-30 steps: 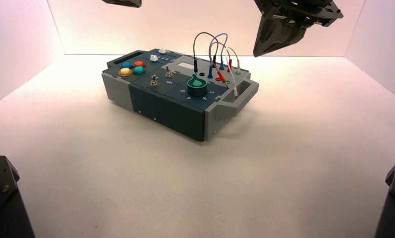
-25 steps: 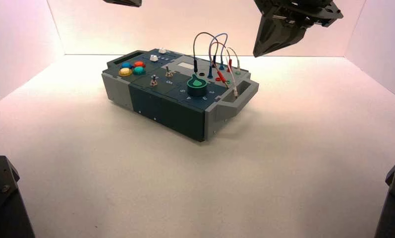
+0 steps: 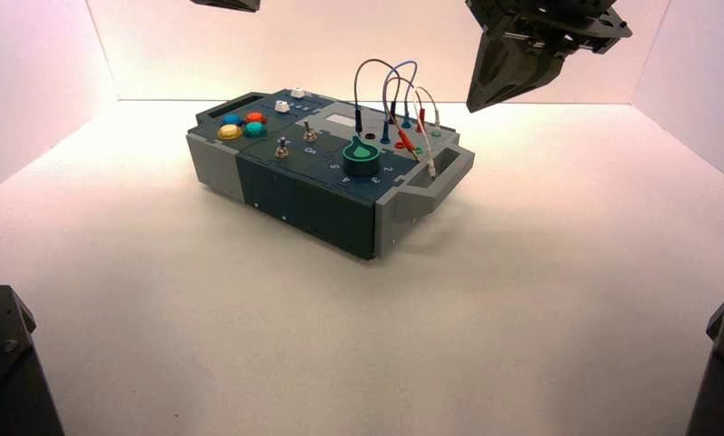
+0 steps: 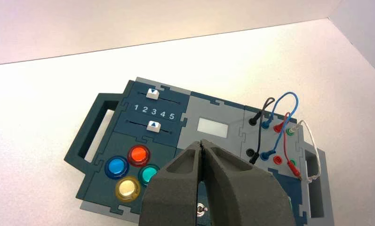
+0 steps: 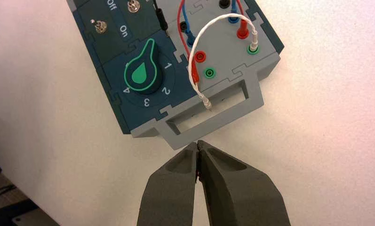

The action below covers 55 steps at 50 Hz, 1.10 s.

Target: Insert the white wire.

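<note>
right tool (image 5: 198, 143) shut, holding nothing, touching nothing

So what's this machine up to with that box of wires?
Nothing is being handled. The right gripper hangs, shut, off the box's handle end. The white wire has one plug in a green socket; its other plug dangles loose over the handle. The left gripper waits above the box.

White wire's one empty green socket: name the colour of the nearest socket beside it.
Red; the right wrist view shows it best.
</note>
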### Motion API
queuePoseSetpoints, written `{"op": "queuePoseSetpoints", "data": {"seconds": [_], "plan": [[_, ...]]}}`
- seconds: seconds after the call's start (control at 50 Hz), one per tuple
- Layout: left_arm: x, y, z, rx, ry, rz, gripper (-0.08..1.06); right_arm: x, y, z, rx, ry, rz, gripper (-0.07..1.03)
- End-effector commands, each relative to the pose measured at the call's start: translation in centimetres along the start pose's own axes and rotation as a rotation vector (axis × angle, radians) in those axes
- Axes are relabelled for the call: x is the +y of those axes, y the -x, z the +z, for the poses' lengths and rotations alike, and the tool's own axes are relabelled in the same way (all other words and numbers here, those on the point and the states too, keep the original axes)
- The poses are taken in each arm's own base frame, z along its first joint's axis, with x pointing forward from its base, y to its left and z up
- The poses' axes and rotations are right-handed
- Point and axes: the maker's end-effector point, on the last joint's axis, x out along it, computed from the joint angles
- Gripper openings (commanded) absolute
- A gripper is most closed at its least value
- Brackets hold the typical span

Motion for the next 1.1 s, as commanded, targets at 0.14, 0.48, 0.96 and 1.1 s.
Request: {"op": "queuePoseSetpoints", "data": {"seconds": [0.14,0.48,0.96,1.1], "plan": [[-0.3,0.3,1.7,-0.042,-0.011,-0.006,-0.03,0.6,0.3,0.4,-0.01,0.015,0.013,-0.02],[-0.4,0.3,1.8,-0.044,-0.039,-0.007,-0.03,0.4,0.2,0.9,-0.038,0.015,0.005,-0.02],[-0.2,0.5,1.8,-0.044,-0.068,-0.002,-0.03,0.2,-1.3,1.4,-0.018,0.006,-0.004,0.05],[0.2,0.5,1.8,-0.043,-0.071,0.006,-0.03,0.2,-1.5,1.8,-0.018,0.006,-0.004,0.11]]}}
